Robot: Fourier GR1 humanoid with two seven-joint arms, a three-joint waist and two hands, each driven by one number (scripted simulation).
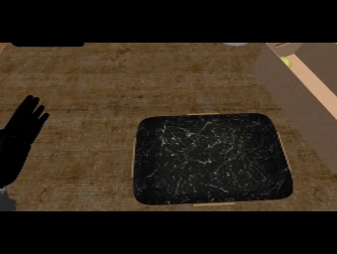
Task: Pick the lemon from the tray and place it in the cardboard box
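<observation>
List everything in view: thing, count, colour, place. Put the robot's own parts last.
tray: one, black with white marbling and a thin tan rim, lower middle of the counter, nothing on it.
cardboard box: one, brown, right side, running from the top edge down toward the lower right, open at the top.
lemon: one, yellow, only a small part shows inside the box near its far end.
counter: one, brown, under everything.
dark object: one, black, top left edge, too cut off to name.
pale object: one, light grey, top edge, mostly cut off.
left hand: one, black, left edge, open and resting, fingers up.
right hand: not in view.
</observation>
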